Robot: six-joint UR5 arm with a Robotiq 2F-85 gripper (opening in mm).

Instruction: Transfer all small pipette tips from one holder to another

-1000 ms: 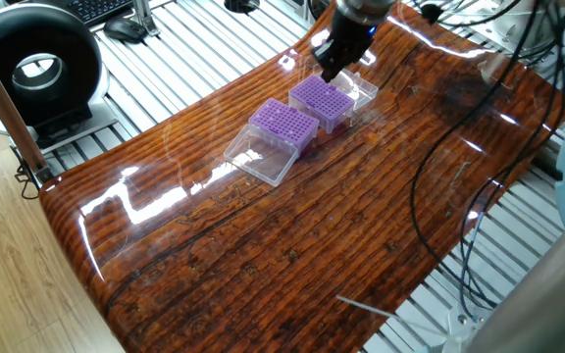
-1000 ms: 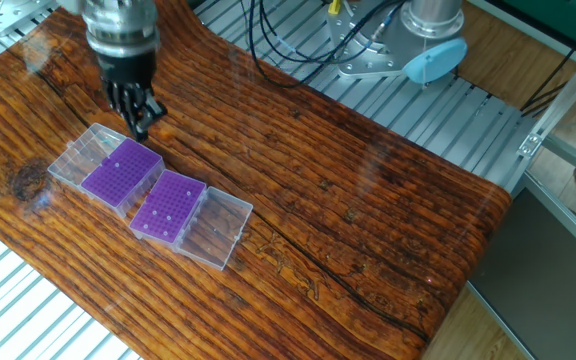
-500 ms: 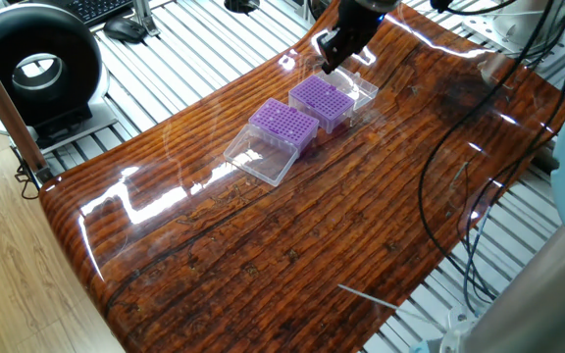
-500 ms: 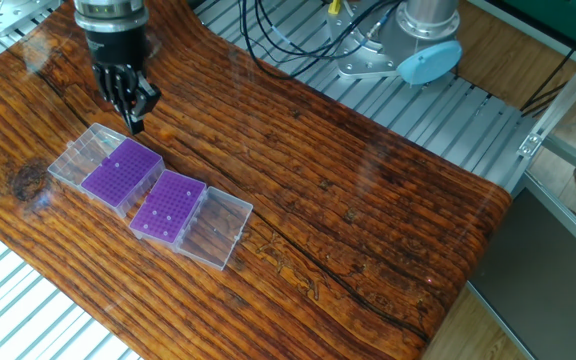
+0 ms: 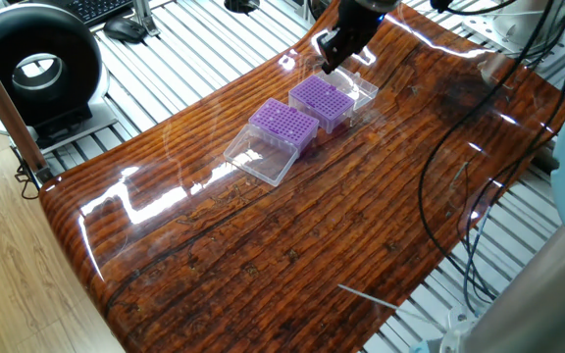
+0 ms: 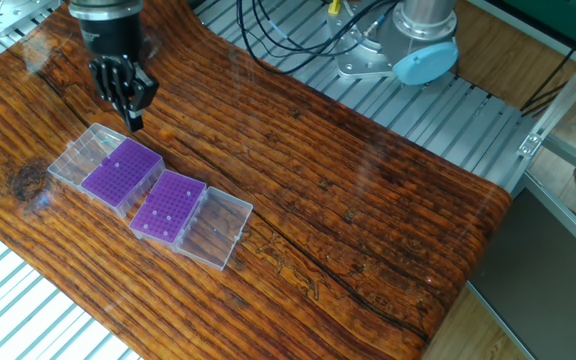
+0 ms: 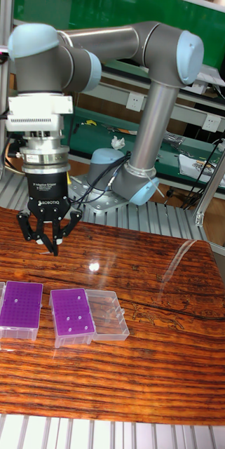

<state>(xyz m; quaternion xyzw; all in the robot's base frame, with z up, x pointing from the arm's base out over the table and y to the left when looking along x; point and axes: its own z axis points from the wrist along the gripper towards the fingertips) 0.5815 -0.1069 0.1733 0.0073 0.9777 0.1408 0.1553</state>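
Note:
Two purple tip holders stand side by side on the wooden table, each with its clear lid folded open. A few small pipette tips show as pale dots in one holder. The other holder shows perhaps one dot. My gripper hangs above the table just behind this second holder. Its fingertips are pinched together to a point. Anything held between them is too small to make out.
Open clear lids lie beside the holders. A black round device sits off the table's far left. Cables drape over the right side. The arm's base stands at the table's front right. A thin white rod lies near the front edge.
The gripper has risen straight up from just behind the holder, fingers staying shut. The holders have not moved.

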